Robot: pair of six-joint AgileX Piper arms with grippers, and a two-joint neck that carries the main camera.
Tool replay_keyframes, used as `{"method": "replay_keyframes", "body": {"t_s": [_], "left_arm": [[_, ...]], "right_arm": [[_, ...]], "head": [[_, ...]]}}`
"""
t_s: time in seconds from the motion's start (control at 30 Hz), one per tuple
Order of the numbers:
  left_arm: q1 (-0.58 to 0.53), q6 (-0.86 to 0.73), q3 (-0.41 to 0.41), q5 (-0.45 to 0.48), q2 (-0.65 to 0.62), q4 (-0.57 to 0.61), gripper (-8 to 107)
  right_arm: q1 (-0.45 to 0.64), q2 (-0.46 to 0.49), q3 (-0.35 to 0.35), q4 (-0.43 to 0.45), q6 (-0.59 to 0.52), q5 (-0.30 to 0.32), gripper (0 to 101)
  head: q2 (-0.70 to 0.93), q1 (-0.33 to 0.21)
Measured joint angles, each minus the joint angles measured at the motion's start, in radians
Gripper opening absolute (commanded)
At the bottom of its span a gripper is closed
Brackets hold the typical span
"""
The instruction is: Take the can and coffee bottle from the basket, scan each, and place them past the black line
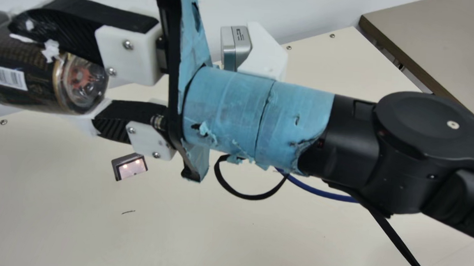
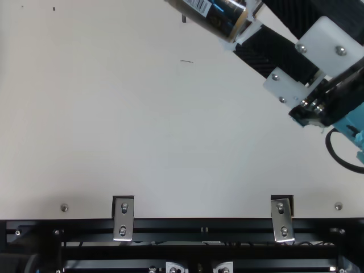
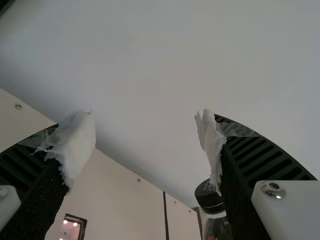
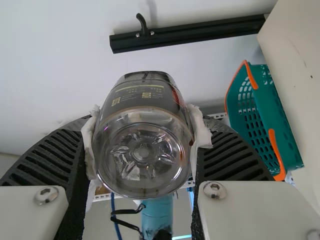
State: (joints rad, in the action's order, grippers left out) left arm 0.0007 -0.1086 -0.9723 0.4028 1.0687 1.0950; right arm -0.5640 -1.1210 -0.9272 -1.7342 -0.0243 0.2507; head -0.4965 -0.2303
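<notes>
Table's far edge (image 1: pixel 19 121) lies beyond the scanner (image 1: pixel 131 168); right gripper (image 1: pixel 55 74) pinches the coffee bottle (image 1: pixel 22 70); left gripper (image 3: pixel 145 117) spread wide

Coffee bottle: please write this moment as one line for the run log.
Right hand closed on coffee bottle; bottle held above table; barcode visible; left hand open; scan: cannot tell

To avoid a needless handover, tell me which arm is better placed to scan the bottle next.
Right, I'd say. The right tool grips the bottle, its barcode uncovered, and the small lit box, likely the scanner, looks near. The left tool is open and holds nothing.
</notes>
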Motion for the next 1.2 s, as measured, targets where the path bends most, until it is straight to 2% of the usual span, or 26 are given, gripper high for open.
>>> {"method": "replay_keyframes", "body": {"t_s": [0.1, 0.2, 0.3, 0.43, 0.53, 0.7, 1.03, 1.13, 1.2], "left_arm": [[0.098, 0.101, -0.064, 0.115, -0.002, -0.123, 90], [0.143, 0.148, -0.075, 0.185, -0.002, -0.193, 90], [0.144, 0.150, -0.075, 0.194, -0.002, -0.207, 90], [0.144, 0.150, -0.075, 0.196, -0.002, -0.207, 90], [0.144, 0.150, -0.075, 0.196, -0.002, -0.207, 90], [0.144, 0.150, -0.075, 0.196, -0.002, -0.207, 90], [0.144, 0.150, -0.075, 0.196, -0.002, -0.207, 90], [0.144, 0.150, -0.075, 0.196, -0.002, -0.207, 90], [0.144, 0.150, -0.075, 0.196, -0.002, -0.207, 90]], "right_arm": [[0.000, 0.000, 0.000, 0.000, 0.000, 0.000, 0], [0.002, 0.000, 0.000, 0.000, -0.001, 0.000, 0], [0.008, 0.005, -0.006, 0.004, -0.016, -0.005, 0], [0.018, 0.015, -0.022, 0.058, -0.081, -0.029, 0], [0.022, 0.023, -0.036, 0.129, -0.154, -0.040, 0], [0.019, 0.038, -0.051, 0.296, -0.323, -0.059, 0], [-0.031, 0.064, -0.025, 0.646, -0.641, -0.107, 0], [-0.040, 0.070, -0.020, 0.712, -0.685, -0.121, 0], [-0.040, 0.071, -0.020, 0.727, -0.687, -0.123, 0]], "head": [[0.000, 0.000], [0.000, 0.000], [0.000, 0.005], [0.000, 0.000], [0.000, 0.000], [0.000, 0.000], [0.000, 0.005], [0.000, 0.000], [-0.005, 0.000]]}}
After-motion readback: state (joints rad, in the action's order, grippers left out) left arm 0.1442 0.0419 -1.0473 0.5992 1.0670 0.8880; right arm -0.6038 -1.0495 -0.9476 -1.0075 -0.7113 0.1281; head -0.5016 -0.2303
